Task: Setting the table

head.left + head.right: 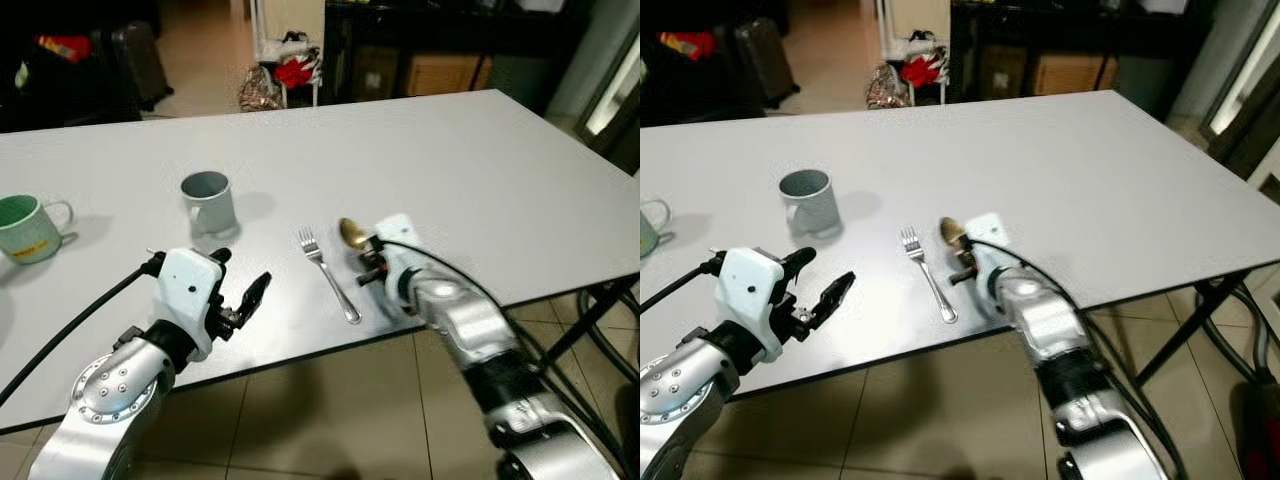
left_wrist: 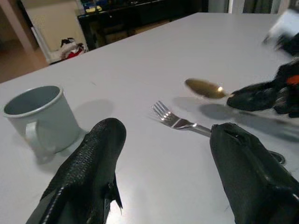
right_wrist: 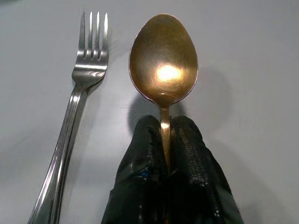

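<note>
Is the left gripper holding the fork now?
No, the left gripper is open above the table, and the fork lies apart from it.

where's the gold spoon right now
The gold spoon is pinched by its handle in the right claw, just above the white table, immediately to the robot's right of the fork near the table's front edge.

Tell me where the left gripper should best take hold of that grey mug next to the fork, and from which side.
Probably the grey mug by its near handle, or across the rim from above: it stands upright, its handle facing the open left gripper. The fork lies clear on its right.
</note>
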You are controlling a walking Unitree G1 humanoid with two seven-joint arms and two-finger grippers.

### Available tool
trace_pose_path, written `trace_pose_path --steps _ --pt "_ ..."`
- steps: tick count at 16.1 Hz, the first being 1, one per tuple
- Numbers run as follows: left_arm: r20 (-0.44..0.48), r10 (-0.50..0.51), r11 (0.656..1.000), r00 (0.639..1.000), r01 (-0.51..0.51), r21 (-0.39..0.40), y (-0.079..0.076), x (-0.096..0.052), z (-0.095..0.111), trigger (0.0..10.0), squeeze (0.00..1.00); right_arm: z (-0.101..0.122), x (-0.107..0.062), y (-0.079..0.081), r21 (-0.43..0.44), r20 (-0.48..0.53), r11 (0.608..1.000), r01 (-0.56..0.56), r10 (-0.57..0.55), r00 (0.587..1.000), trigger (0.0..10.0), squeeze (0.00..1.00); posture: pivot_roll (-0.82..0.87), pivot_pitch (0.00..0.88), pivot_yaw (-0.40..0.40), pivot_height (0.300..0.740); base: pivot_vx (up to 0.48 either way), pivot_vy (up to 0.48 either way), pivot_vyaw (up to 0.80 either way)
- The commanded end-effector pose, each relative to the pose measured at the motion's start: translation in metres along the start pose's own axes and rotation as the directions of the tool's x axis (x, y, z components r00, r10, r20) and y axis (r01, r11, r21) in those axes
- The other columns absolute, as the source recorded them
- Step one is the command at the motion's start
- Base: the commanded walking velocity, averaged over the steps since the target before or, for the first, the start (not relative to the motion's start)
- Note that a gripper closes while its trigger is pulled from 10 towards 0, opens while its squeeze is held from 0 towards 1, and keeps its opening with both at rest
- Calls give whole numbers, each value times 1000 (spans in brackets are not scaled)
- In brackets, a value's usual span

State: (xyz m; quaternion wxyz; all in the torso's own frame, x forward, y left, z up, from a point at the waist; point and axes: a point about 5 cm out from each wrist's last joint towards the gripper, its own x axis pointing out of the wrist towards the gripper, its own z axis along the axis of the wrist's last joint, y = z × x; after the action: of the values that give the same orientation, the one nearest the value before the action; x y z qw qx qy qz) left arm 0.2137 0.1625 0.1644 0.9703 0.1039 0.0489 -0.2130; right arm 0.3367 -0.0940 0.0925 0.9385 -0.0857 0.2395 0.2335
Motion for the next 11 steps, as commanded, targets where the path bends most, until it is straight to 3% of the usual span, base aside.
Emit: trace_pose_path --steps 1,5,11 --pt "-3 -20 1000 1000 20 8 1 -4 2 10000 0 8 5 -1 -7 17 1000 12 -12 1000 10000 0 19 42 -9 740 0 0 0" --pt "-17 -103 995 995 103 18 -3 -8 3 10000 0 12 20 7 12 -21 999 37 -37 999 10000 0 33 41 -5 740 0 0 0" --pt "-26 -135 991 990 136 18 -5 -9 3 10000 0 6 27 23 21 -92 1000 22 -20 996 10000 0 40 37 -6 740 0 0 0"
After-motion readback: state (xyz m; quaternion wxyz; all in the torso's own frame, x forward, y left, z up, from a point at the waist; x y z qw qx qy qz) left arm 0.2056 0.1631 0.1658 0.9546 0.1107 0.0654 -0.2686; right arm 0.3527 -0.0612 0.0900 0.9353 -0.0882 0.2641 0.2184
